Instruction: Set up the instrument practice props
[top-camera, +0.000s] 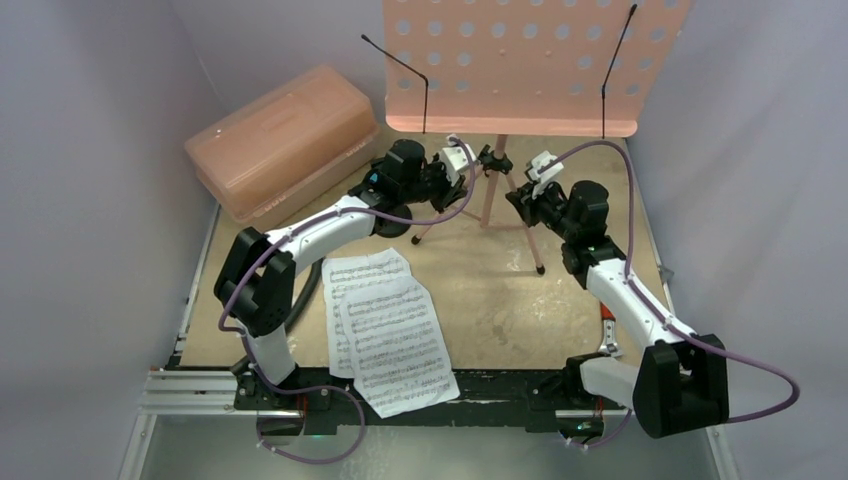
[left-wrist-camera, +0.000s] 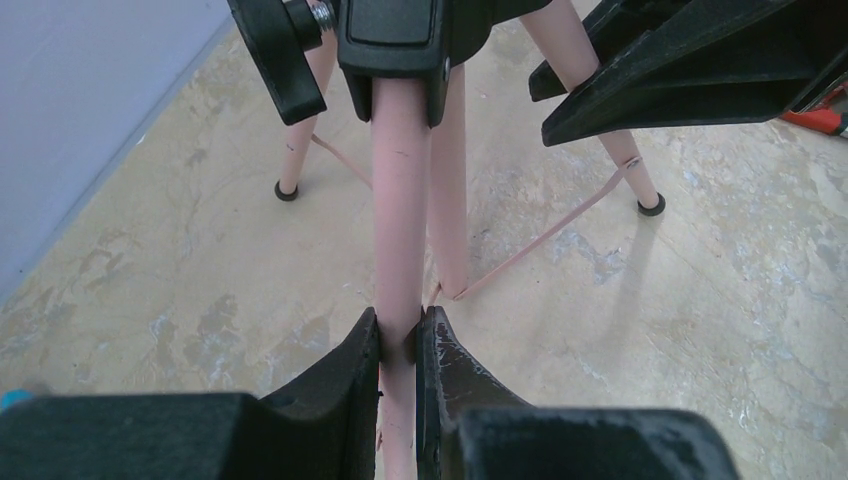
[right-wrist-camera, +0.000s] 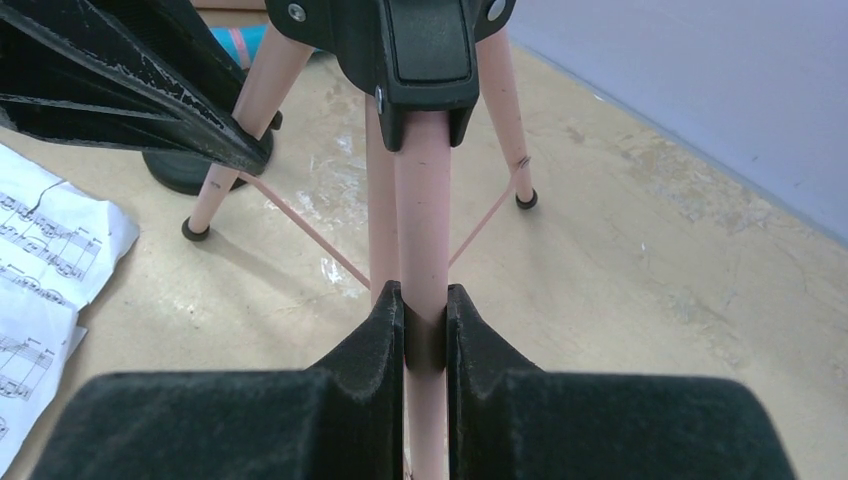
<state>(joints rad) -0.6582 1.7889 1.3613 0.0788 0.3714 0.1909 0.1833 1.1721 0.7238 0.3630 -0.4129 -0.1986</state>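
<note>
The pink perforated music stand (top-camera: 520, 65) stands at the back of the table on its tripod legs. My left gripper (left-wrist-camera: 400, 335) is shut on one pink leg (left-wrist-camera: 400, 200) just below the black hub (left-wrist-camera: 390, 40). My right gripper (right-wrist-camera: 425, 310) is shut on another leg (right-wrist-camera: 425, 200) from the opposite side. From above, the left gripper (top-camera: 478, 165) and right gripper (top-camera: 520, 205) flank the pole. Two sheet-music pages (top-camera: 385, 330) lie overlapped near the front. The black round mic stand base (right-wrist-camera: 190, 170) and a bit of the cyan microphone (right-wrist-camera: 235, 40) sit behind the left leg.
A large translucent pink case (top-camera: 285, 140) lies at the back left against the wall. Grey walls close in both sides. The stand's feet (left-wrist-camera: 650, 205) rest on the tan tabletop (top-camera: 500, 310). A metal rail (top-camera: 190, 385) runs along the near edge.
</note>
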